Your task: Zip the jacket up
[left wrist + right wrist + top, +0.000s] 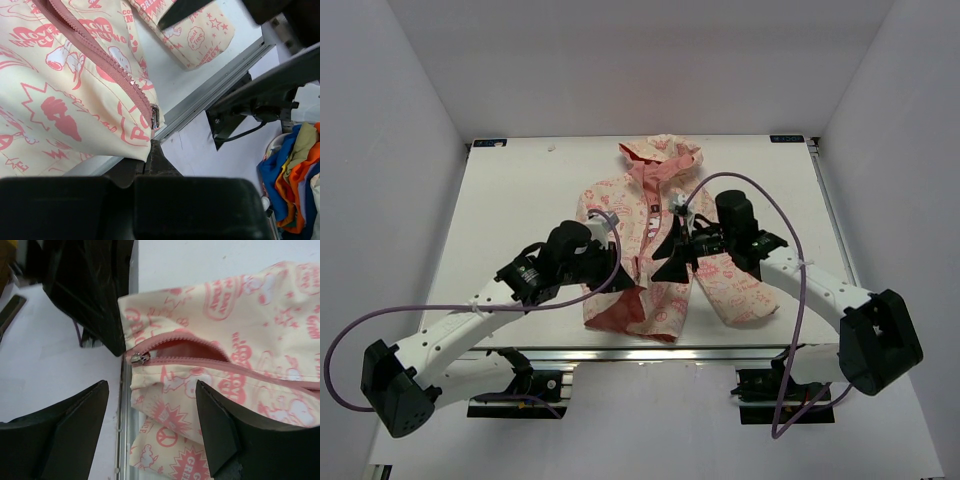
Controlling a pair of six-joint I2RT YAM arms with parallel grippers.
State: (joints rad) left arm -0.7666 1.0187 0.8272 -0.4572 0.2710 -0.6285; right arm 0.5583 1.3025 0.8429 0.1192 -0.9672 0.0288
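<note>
The jacket lies on the table, hood at the back, cream with pink print, its pink zipper strip running down the front. Pink lining shows at the bottom left corner. My left gripper is shut on the jacket's bottom hem just below the metal zipper slider, as seen in the left wrist view. My right gripper is open, its fingers on either side of the hem, a little below the slider. The zipper above the slider gapes open.
The table's metal front rail runs right under the hem. A pile of coloured clothes lies off the table beyond the rail. White walls enclose the table on three sides.
</note>
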